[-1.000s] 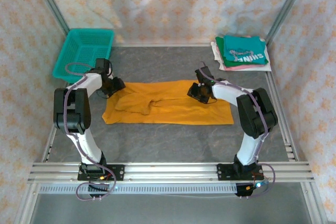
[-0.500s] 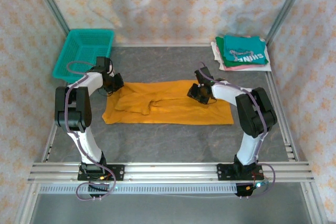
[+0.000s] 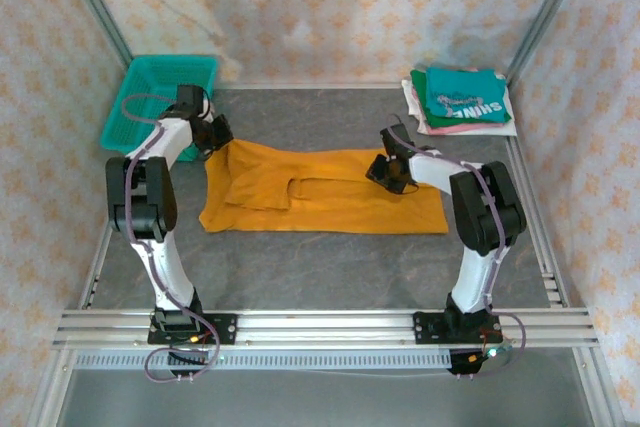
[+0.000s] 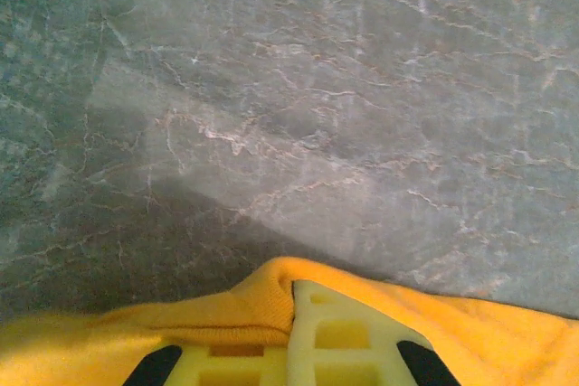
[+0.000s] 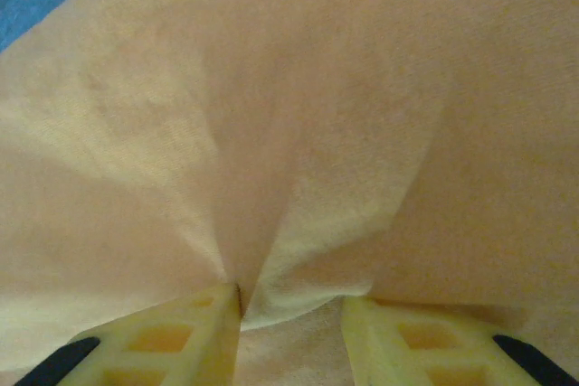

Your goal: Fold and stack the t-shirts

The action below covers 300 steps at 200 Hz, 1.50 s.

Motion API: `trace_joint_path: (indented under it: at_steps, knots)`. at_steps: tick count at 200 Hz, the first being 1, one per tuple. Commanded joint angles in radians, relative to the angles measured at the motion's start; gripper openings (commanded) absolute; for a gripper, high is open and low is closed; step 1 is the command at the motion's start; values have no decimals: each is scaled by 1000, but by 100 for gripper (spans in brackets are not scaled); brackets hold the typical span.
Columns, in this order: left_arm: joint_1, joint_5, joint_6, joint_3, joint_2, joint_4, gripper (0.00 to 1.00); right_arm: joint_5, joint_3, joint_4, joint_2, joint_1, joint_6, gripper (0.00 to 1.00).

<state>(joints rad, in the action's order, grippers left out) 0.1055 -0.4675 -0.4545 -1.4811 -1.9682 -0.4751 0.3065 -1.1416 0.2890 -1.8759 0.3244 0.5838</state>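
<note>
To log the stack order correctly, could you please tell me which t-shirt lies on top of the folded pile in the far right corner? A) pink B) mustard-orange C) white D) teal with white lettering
D: in the top view the teal t-shirt, white lettering up, covers the pile in the far right corner.

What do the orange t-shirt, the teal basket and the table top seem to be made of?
The orange t-shirt: soft matte cloth, probably cotton; it creases and drapes. The teal basket: likely rigid plastic, moulded mesh walls. The table top: grey, veined like stone, perhaps a printed mat.
</note>
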Motion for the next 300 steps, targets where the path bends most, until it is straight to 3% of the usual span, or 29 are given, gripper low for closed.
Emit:
trace_joint_path:
  at_steps: [1,26,51,84,130,179,213,243,281,300]
  knots:
    - [20,24,7,-20,-25,-76,0,-50,32,38,-33,-22,14,37]
    - [31,58,22,-8,-13,-81,14,-47,34,35,-26,-28,13,37]
    - [33,66,32,-19,6,-96,40,-28,11,43,-11,-27,0,38]
    - [3,68,30,-58,52,-123,51,-34,-35,99,58,-28,-27,42]
    - [-78,77,4,-42,196,-124,51,-81,-84,182,136,-52,-71,45]
    - [-180,104,-26,123,331,-78,51,-93,-107,205,113,-144,-101,44]
    - [-231,80,-21,240,374,-78,49,-145,-119,261,100,-212,-125,43]
    - [-274,42,6,361,395,-75,48,-113,-91,245,61,-252,-145,43]
    - [-280,30,24,525,402,-84,33,-127,-10,214,35,-257,-148,36]
    - [-280,50,22,596,456,-97,23,-128,40,205,43,-258,-152,23]
